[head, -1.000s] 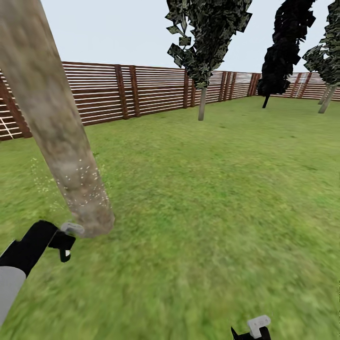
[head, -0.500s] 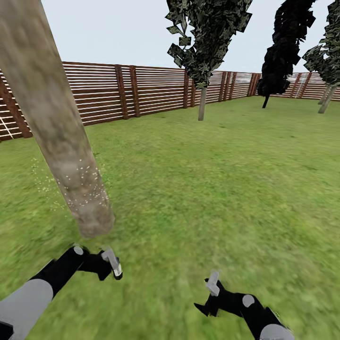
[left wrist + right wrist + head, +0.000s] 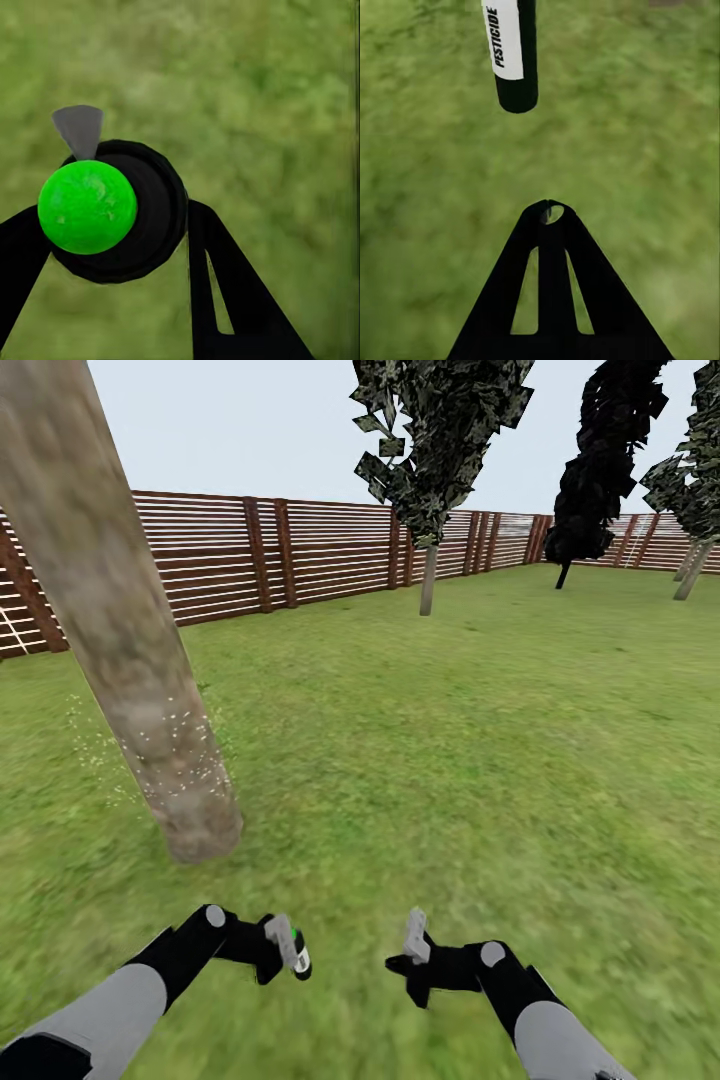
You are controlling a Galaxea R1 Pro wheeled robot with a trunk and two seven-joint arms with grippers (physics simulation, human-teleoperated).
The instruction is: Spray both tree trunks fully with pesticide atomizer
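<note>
Gripping the pesticide atomizer (image 3: 112, 210), the left pincer (image 3: 285, 950) hangs over grass (image 3: 450, 760).

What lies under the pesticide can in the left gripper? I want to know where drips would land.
Bare grass floor lies under the pesticide atomizer, held by the left gripper. The patch directly beneath its base is visible.

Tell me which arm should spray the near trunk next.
Left. The left gripper holds the pesticide atomizer, and the tree trunk stands on that side. The right gripper looks empty.
</note>
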